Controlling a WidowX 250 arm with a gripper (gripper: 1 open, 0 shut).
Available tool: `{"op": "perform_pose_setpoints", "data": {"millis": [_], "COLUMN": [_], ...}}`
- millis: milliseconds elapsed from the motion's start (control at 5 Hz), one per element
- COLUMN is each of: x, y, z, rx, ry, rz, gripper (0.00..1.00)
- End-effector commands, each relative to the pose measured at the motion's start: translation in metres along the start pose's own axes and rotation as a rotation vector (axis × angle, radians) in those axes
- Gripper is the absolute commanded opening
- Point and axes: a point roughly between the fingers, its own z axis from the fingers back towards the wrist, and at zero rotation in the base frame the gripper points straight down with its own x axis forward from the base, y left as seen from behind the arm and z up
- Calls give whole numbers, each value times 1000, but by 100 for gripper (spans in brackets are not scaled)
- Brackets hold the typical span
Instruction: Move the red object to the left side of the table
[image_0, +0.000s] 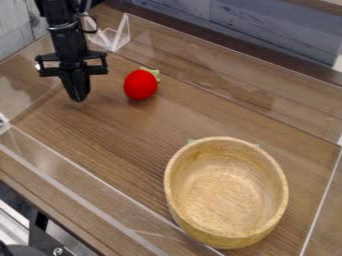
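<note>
**One high corner view over my table**

I am watched by a single camera, so no second view shares anything with it. It sits above and outside the table (120, 140), looking down at a slant across the wood-grain top toward the far acrylic wall. The wooden bowl (227, 190) lies nearest the lens, at lower right. Relative to that bowl, my gripper (76, 93) stands farther off, toward the upper left. The view is close: the table's edges run out of frame.
</note>
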Motion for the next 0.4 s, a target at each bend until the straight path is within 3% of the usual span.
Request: {"op": "perform_pose_setpoints", "data": {"millis": [0, 200], "x": [8, 11], "y": [2, 1], "z": [11, 15], "rx": [16, 19], "ry": [-30, -18], "rz": [-17, -12], "gripper": [0, 100]}}
